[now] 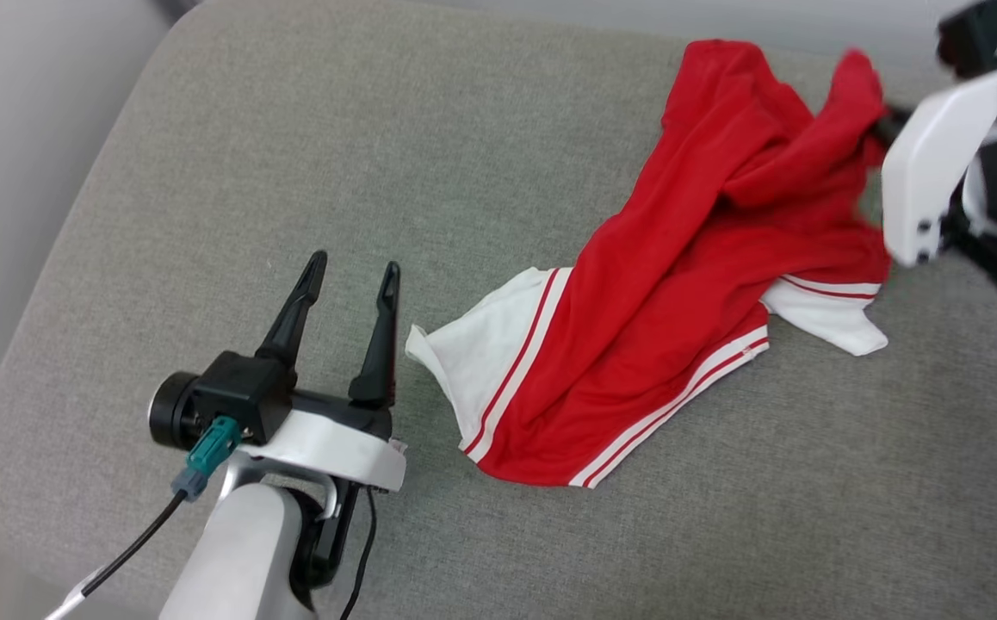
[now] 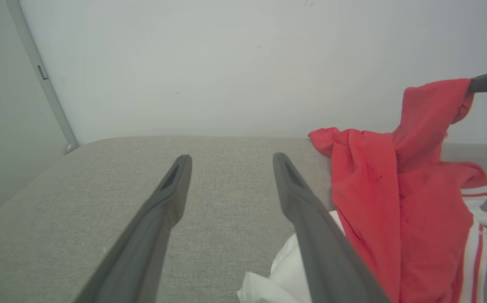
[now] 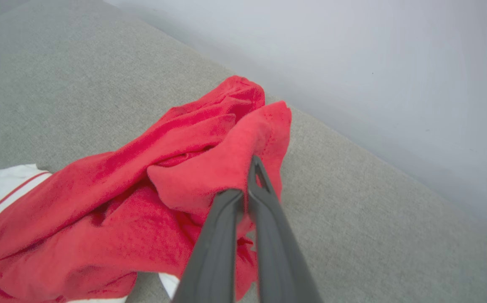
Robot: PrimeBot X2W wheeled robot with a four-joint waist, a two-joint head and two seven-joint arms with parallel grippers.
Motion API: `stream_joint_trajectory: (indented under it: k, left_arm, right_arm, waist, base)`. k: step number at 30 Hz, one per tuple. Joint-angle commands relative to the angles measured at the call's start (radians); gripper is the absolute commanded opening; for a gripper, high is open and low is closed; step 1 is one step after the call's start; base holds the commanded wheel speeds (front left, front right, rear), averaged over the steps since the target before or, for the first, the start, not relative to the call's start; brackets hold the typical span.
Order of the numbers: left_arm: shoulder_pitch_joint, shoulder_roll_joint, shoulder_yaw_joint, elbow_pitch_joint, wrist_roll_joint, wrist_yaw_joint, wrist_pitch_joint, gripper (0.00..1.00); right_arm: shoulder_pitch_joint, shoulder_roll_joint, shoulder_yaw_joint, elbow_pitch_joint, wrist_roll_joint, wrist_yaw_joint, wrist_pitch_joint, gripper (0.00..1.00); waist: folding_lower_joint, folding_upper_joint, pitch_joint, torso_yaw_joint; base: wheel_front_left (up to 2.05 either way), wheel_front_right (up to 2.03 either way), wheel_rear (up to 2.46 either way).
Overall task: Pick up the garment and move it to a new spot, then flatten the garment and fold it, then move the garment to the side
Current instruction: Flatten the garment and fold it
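While jaws of the right gripper [image 3: 248, 176] pinch a raised fold of the red jersey [image 1: 679, 284], crumpled on the grey padded surface [image 1: 464, 172] at right, pick-up seems in hand; next: lift & carry it clear w/o dragging, left gripper [image 1: 354, 263] jaws open, empty.

Your work surface is a grey fabric cushion [image 1: 361, 155] with rounded corners. The garment [image 1: 679, 293] lies crumpled on its right half, white sleeves touching the fabric.

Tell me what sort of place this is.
Probably a plain indoor room: a grey fabric cushion, like a sofa seat, against a bare white wall, with a shirt on it.
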Motion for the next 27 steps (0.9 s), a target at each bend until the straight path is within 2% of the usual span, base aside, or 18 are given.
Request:
stream_joint_trajectory:
  k: [1, 8, 16, 17, 18, 19, 22, 27]
  left_arm:
    - [-0.018, -0.004, -0.003, -0.003, 0.004, -0.005, -0.007, 1.00]
    - [-0.065, -0.028, -0.003, -0.015, 0.020, -0.029, -0.006, 1.00]
    - [-0.080, -0.055, 0.021, -0.032, 0.037, -0.051, -0.005, 1.00]
    - [-0.079, -0.056, 0.024, -0.033, 0.040, -0.053, -0.005, 1.00]
    - [-0.079, -0.058, 0.027, -0.033, 0.043, -0.056, -0.005, 1.00]
    - [-0.079, -0.059, 0.030, -0.033, 0.047, -0.057, -0.005, 1.00]
    - [-0.070, -0.059, 0.040, -0.029, 0.060, -0.061, -0.005, 1.00]
    - [-0.040, -0.054, 0.056, -0.020, 0.076, -0.064, -0.005, 1.00]
  right_arm:
    - [-0.028, 0.012, -0.004, 0.013, -0.010, -0.001, -0.017, 0.00]
    - [-0.173, 0.079, -0.032, 0.186, -0.052, -0.001, -0.195, 0.00]
    - [-0.172, 0.105, 0.026, 0.436, -0.048, -0.001, -0.316, 0.00]
    - [-0.171, 0.104, 0.038, 0.457, -0.042, -0.001, -0.324, 0.07]
    - [-0.174, 0.102, 0.051, 0.471, -0.034, -0.001, -0.338, 0.45]
    - [-0.174, 0.101, 0.063, 0.485, -0.023, -0.001, -0.349, 1.00]
    - [-0.172, 0.097, 0.095, 0.501, 0.016, -0.001, -0.392, 1.00]
    - [-0.141, 0.072, 0.135, 0.455, 0.104, -0.001, -0.447, 1.00]
  waist:
    - [0.0000, 0.0000, 0.021, 0.013]
    - [0.0000, 0.0000, 0.109, 0.051]
    - [0.0000, 0.0000, 0.150, 0.062]
    - [0.0000, 0.0000, 0.151, 0.059]
    - [0.0000, 0.0000, 0.151, 0.055]
    - [0.0000, 0.0000, 0.150, 0.050]
    - [0.0000, 0.0000, 0.133, 0.033]
    - [0.0000, 0.0000, 0.079, -0.002]
  base:
    - [0.00, 0.00, 0.00]
    - [0.00, 0.00, 0.00]
    - [0.00, 0.00, 0.00]
    - [0.00, 0.00, 0.00]
    - [0.00, 0.00, 0.00]
    - [0.00, 0.00, 0.00]
    - [0.00, 0.00, 0.00]
    - [0.00, 0.00, 0.00]
